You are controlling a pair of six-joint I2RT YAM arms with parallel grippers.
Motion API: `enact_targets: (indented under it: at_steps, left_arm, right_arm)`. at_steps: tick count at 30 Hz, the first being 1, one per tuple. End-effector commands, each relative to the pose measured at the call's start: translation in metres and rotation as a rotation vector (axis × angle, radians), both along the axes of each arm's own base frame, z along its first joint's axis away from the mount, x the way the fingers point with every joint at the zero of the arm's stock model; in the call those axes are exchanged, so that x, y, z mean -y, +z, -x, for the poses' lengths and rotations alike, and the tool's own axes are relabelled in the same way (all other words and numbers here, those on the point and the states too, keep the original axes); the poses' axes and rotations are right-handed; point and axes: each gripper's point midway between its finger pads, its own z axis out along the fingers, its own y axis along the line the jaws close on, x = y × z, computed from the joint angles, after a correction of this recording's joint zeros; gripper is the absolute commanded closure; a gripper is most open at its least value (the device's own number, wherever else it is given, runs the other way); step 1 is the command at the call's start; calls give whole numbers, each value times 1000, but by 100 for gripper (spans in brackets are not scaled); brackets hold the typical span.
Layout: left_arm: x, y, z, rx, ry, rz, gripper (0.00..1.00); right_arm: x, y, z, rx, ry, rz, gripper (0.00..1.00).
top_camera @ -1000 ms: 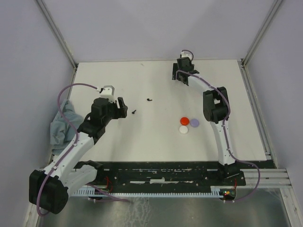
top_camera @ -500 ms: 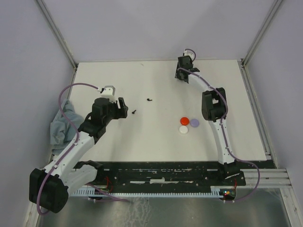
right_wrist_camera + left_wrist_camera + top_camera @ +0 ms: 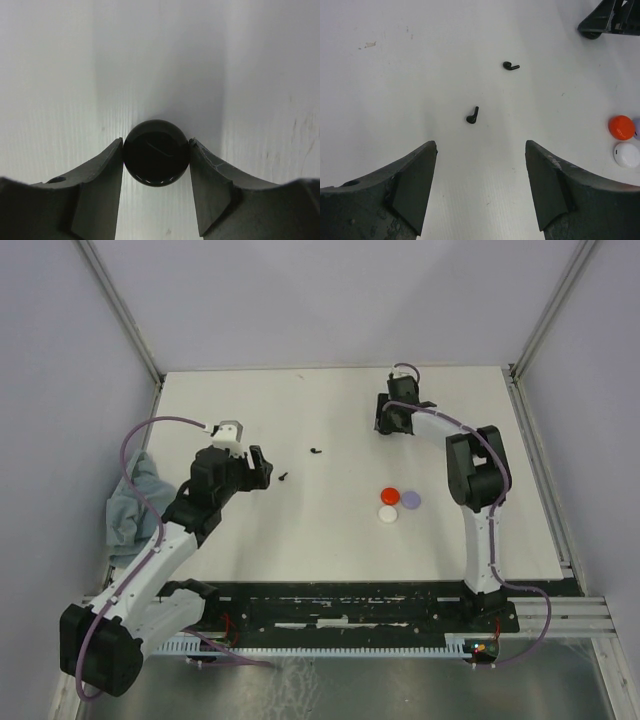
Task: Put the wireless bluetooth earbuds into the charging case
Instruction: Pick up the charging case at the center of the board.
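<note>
1. White surface (image 3: 300, 550) between lavender walls, seen from above: the left claw (image 3: 257, 468) hovers just beside one black earbud (image 3: 283, 477), and the second earbud (image 3: 316, 451) lies farther out. The right claw (image 3: 392, 420) is at the back, and what it grips cannot be made out here. A red case (image 3: 390, 495), a lavender case (image 3: 411, 500) and a white case (image 3: 388, 513) sit clustered together.
2. Left wrist: the left claw (image 3: 481, 150) is spread and empty. Both buds lie ahead, with stem directions the overhead view is too coarse to show.
3. Right wrist: only this view shows the right claw (image 3: 156, 145) pinching a round black charging case (image 3: 156, 160). On so curved a case the pinch could slip, and the tiny buds could skid if nudged.
</note>
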Motion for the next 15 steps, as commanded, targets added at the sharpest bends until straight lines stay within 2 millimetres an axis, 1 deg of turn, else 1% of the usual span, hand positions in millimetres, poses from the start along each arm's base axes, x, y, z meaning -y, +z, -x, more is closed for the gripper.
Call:
enact_targets:
  at_steps: [1, 2, 3, 8, 9, 10, 12, 14, 15]
  left_arm:
    - [15, 28, -2, 83, -73, 50, 22]
    - [18, 32, -2, 85, -84, 63, 22]
    - [21, 36, -2, 85, -94, 75, 22]
    - [41, 47, 1, 42, -166, 152, 22]
    - [46, 49, 2, 32, -188, 172, 22]
    - [51, 51, 3, 19, -206, 192, 22]
    - [59, 53, 5, -10, -234, 225, 23]
    - [67, 57, 5, -34, -261, 254, 23]
    - [72, 59, 6, -53, -284, 274, 23]
  right_arm:
    - [-36, 56, 25, 118, 198, -73, 69]
    - [-42, 61, 35, 132, 234, -76, 69]
    - [-47, 61, 46, 138, 271, -74, 69]
    - [-70, 80, 94, 225, 428, -51, 70]
    - [-73, 80, 106, 234, 462, -41, 71]
    - [-80, 90, 111, 271, 494, -40, 71]
    - [-89, 97, 131, 318, 558, -26, 71]
    - [-99, 111, 146, 389, 613, -19, 72]
    - [-105, 122, 154, 432, 640, -23, 71]
